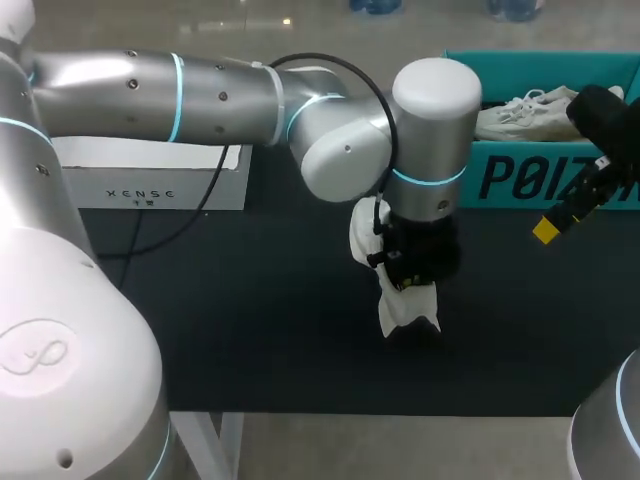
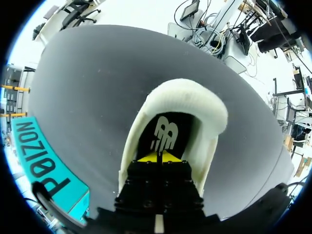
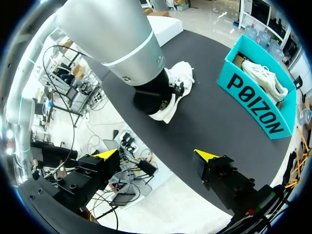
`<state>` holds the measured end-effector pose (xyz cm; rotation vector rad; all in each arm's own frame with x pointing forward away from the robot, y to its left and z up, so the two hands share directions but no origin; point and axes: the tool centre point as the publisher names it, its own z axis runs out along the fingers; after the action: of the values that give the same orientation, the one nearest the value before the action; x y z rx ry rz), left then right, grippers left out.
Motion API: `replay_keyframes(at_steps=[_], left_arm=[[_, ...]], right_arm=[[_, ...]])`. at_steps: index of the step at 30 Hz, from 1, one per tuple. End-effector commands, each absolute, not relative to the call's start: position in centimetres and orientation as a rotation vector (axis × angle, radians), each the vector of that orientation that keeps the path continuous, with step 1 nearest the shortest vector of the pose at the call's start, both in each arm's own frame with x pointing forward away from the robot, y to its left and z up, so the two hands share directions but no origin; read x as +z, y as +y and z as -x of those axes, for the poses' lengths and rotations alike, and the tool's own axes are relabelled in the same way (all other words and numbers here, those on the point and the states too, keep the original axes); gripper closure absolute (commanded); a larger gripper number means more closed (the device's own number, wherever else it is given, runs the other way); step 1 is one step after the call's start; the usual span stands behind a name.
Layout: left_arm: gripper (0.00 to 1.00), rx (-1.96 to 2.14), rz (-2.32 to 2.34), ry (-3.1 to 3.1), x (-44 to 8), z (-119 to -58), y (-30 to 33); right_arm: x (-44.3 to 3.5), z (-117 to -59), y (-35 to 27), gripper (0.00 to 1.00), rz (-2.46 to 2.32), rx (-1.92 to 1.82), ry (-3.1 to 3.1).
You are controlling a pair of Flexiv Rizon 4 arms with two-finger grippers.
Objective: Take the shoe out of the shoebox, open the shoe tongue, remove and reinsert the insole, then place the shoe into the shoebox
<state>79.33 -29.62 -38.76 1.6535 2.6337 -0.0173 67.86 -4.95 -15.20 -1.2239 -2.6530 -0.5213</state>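
**Left claw down inside the shoe at mid-surface**

In the head view the white shoe (image 1: 405, 305) lies on the dark surface (image 1: 250, 320) just right of frame centre, about midway between the front and back edges. Its long axis runs roughly up and down the frame, leaning a little left at the top. In the left wrist view the padded heel collar curves ahead of the left claw (image 2: 157, 157) and the toe end is hidden beneath it. The claw's yellow tips are pressed together inside the shoe's mouth, over the black insole (image 2: 163, 131). I cannot tell whether they pinch it.

The right claw (image 3: 156, 156) hangs at the frame's right, spread wide and holding nothing.

Farther back, at upper right, the teal shoebox (image 1: 540, 175) stands open with a second shoe (image 1: 525, 115) lying in it. A white box (image 1: 150, 180) sits at the far left. A wide stretch of bare dark surface shows left of the shoe, and a narrower band between shoe and shoebox.
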Motion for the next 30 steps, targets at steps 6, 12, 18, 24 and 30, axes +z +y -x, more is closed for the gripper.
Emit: replay_keyframes(at_steps=[6, 12, 18, 24, 30], left_arm=[[1.0, -0.002, -1.721, 2.645, -41.3, -78.3, -29.5], [1.0, -0.002, -1.758, 2.637, -42.7, -77.8, -29.7], [1.0, 0.024, -1.731, 2.579, -40.1, -78.5, -29.6], [1.0, 0.038, -1.681, 2.53, -36.7, -80.1, -29.6], [1.0, 0.08, -1.639, 2.503, -35.0, -81.7, -29.7]], right_arm=[[-15.2, -68.0, -4.9, 0.0, 1.224, -0.516, -2.651], [-15.2, -68.0, -4.9, 0.0, 1.224, -0.516, -2.651], [-15.2, -68.0, -4.9, 0.0, 1.224, -0.516, -2.651], [-15.2, -68.0, -4.9, 0.0, 1.224, -0.516, -2.651], [-15.2, -68.0, -4.9, 0.0, 1.224, -0.516, -2.651]])
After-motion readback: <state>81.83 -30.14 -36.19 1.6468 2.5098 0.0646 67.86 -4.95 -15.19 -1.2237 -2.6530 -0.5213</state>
